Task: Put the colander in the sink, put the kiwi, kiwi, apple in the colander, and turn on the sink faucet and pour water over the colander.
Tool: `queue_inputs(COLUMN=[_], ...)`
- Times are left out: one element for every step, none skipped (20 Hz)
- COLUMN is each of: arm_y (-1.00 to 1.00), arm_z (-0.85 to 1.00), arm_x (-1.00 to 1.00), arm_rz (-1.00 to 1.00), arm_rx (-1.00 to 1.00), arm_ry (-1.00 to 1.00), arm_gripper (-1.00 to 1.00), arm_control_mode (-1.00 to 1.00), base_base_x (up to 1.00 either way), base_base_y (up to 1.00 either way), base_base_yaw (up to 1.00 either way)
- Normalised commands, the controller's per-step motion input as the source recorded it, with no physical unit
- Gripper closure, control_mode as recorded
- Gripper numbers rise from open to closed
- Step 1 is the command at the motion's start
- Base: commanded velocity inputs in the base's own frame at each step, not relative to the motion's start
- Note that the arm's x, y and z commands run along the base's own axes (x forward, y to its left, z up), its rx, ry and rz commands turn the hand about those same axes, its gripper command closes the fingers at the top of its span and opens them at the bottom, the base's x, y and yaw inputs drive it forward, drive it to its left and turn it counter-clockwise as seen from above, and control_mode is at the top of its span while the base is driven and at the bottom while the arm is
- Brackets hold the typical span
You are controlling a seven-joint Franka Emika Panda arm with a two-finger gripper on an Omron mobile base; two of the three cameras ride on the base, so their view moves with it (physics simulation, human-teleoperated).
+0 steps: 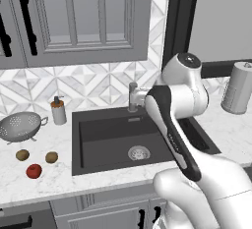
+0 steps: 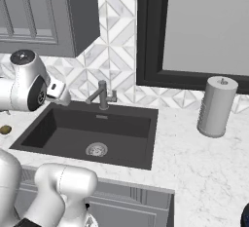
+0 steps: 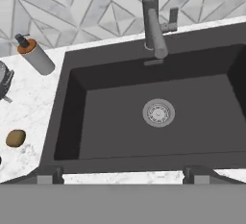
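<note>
The silver colander (image 1: 22, 126) stands on the counter left of the dark sink (image 1: 106, 129), and its rim shows at the hand view's left edge (image 3: 4, 81). In front of it lie two brown kiwis (image 1: 22, 155) (image 1: 51, 157) and the red apple (image 1: 33, 170). One kiwi (image 3: 15, 138) also lies left of the sink (image 3: 115, 98). The grey sink faucet (image 3: 154, 26) stands behind the basin with no stream falling from it. My gripper (image 3: 123, 174) hovers above the sink's front edge, open, its fingertips (image 3: 57, 174) far apart with nothing between them.
A white soap dispenser (image 1: 58, 111) stands between the colander and the sink. A paper towel roll (image 2: 216, 106) stands on the counter to the right. The round drain (image 3: 158, 112) sits in the bare basin bottom. Grey cabinets hang above.
</note>
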Motion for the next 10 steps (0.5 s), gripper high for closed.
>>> queue_inputs(arm_y=[0.91,0.86,0.84,0.84,0.85,0.91,0.94,0.98,1.0,1.0], arm_z=[-0.16,-0.13,-0.14,-0.15,-0.21,-0.24,-0.28,-0.29,-0.31,-0.34], arm_x=[-0.09,-0.11,-0.12,-0.11,0.0,0.0,0.0,0.0,0.0,0.0], arm_rz=[-0.03,-0.02,-0.01,-0.01,-0.03,-0.02,-0.01,0.0,0.0,0.0], arm_rx=[0.18,0.19,0.2,0.17,0.14,0.12,0.09,0.09,0.09,0.08], arm_ry=[-0.02,-0.01,-0.01,0.0,0.0,0.0,0.01,0.0,0.0,0.0], arm_gripper=[-1.0,-1.0,-1.0,-1.0,-1.0,-1.0,-1.0,-1.0,-1.0,-1.0], arm_control_mode=[-1.0,-1.0,-1.0,-1.0,-1.0,-1.0,-1.0,-1.0,-1.0,-1.0], base_base_x=[0.0,0.0,0.0,0.0,0.0,0.0,0.0,0.0,0.0,0.0], base_base_y=[0.0,0.0,0.0,0.0,0.0,0.0,0.0,0.0,0.0,0.0], base_base_yaw=[0.0,0.0,0.0,0.0,0.0,0.0,0.0,0.0,0.0,0.0])
